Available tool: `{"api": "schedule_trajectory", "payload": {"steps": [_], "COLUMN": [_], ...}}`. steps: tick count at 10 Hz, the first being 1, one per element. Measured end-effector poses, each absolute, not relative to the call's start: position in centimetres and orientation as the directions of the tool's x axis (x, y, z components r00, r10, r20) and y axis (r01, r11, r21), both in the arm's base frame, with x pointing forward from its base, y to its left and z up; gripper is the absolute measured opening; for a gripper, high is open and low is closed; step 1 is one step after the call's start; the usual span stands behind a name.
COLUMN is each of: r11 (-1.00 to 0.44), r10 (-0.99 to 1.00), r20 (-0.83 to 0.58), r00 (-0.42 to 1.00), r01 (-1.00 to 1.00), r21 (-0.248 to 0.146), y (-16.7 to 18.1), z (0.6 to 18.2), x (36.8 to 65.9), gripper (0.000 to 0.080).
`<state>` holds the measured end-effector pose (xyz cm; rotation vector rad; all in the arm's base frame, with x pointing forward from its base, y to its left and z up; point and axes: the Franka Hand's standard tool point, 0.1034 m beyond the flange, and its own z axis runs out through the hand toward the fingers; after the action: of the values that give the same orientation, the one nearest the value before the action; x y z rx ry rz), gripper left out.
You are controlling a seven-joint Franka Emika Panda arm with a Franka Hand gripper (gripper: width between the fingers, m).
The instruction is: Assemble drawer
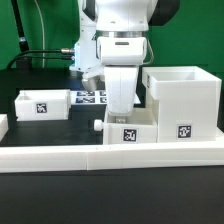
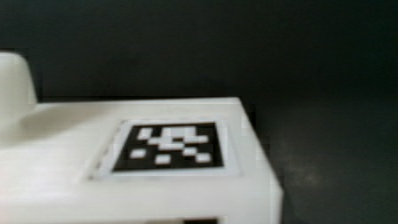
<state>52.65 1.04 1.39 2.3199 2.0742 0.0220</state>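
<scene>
A small white tray with a tag on its front and a knob on the exterior view's left end rests against the border wall. My gripper reaches straight down into it, and its fingertips are hidden by the tray's walls. In the wrist view the tray and its tag fill the lower left of the picture at close range, and no finger shows. The tall white housing stands right next to the tray on the exterior view's right, open side up. A second tray lies apart at the left.
The long low white border wall runs along the front. The marker board lies flat behind the gripper. Black cables and a green backdrop are at the back.
</scene>
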Motion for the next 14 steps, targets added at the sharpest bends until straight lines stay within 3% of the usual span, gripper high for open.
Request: {"api": "schedule_trajectory", "payload": {"steps": [14], "r11": [-0.09], "r10": [0.996], "r20": [-0.015], "r00": [0.09], "r01": [0.996], "r21": [0.028], "y": [-0.2], "z": [1.3], "x": [52.6], "gripper": [0.0042]}}
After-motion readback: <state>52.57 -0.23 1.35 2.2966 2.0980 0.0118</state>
